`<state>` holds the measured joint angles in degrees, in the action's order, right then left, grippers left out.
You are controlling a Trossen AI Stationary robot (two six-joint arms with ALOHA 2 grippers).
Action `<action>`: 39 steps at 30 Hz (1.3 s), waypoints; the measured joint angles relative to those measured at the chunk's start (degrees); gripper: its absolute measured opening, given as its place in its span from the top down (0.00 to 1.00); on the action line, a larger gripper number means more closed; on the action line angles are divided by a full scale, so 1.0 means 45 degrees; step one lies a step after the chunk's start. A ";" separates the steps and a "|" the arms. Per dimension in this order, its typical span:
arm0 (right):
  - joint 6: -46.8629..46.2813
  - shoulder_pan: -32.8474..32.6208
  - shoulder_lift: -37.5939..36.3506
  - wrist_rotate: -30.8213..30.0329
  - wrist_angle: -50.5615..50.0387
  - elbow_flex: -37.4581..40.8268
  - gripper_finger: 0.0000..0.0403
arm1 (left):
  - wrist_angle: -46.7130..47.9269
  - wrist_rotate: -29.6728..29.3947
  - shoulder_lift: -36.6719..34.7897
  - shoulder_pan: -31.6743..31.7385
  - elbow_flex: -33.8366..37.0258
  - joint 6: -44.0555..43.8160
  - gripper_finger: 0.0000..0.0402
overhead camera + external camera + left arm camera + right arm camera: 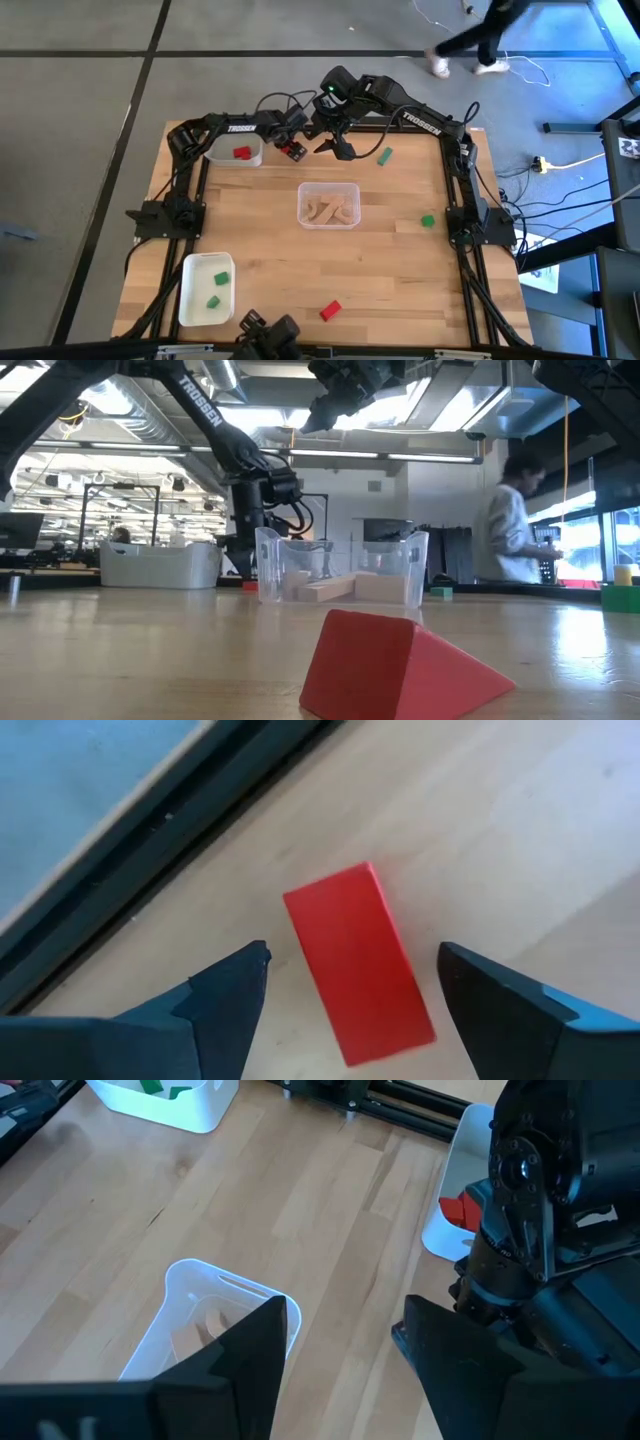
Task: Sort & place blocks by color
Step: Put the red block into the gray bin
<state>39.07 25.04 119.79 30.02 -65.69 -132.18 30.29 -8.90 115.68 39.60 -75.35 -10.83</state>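
Both arms are matte black with white TROSSEN lettering on the links and black cables looping off them. The left gripper (350,985) has dark wedge-shaped fingers.

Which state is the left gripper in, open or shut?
Open: in the left wrist view the left gripper has its fingers either side of a red block, not touching.
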 joint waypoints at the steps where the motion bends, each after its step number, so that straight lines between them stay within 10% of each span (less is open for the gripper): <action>1: 0.0002 0.0000 0.0000 0.0000 0.0006 0.0000 0.49 | 0.0133 0.0169 -0.0002 0.0003 -0.0002 0.0009 0.30; 28: 0.0003 0.0000 0.0000 0.0000 0.0039 0.0000 0.49 | 0.0776 0.0481 0.0030 0.0051 0.0054 -0.0050 0.37; 39: 0.0000 0.0000 0.0000 0.0000 0.0073 0.0000 0.49 | 0.2626 -0.0123 0.0040 0.0054 -0.2070 0.3181 0.37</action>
<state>39.07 25.04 119.79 30.02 -65.36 -132.18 42.11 -9.45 115.86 39.85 -84.67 3.49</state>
